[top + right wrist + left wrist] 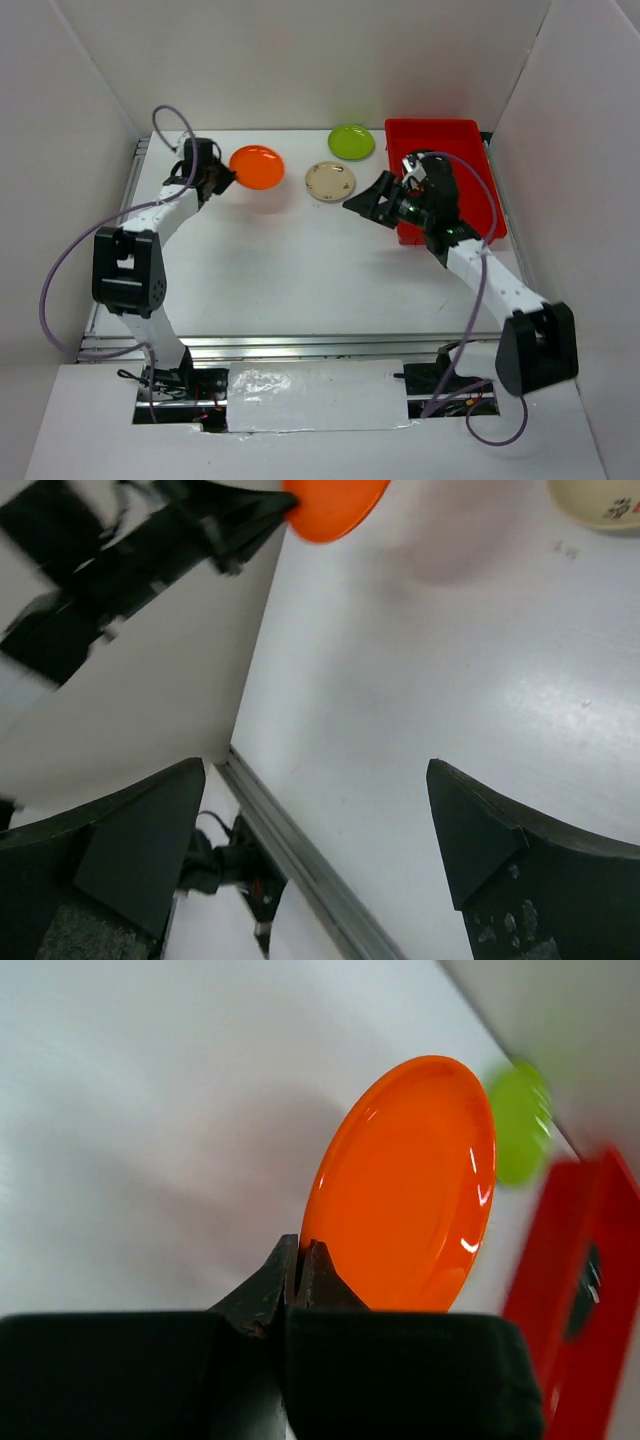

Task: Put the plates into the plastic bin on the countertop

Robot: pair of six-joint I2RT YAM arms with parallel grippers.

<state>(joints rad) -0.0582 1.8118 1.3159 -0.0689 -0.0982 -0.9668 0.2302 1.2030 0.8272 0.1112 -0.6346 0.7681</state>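
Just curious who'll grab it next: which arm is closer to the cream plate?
Right. The right fingers, open, hover just to the right of the cream plate; the left fingers, pinching the orange plate, sit farther off to its left.

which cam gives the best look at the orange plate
Left wrist view: the orange plate is large and close, its rim pinched in the shut left claw. Top external shows it nearly whole but small, far back on the left. Right wrist catches only a sliver at the top edge of its picture.
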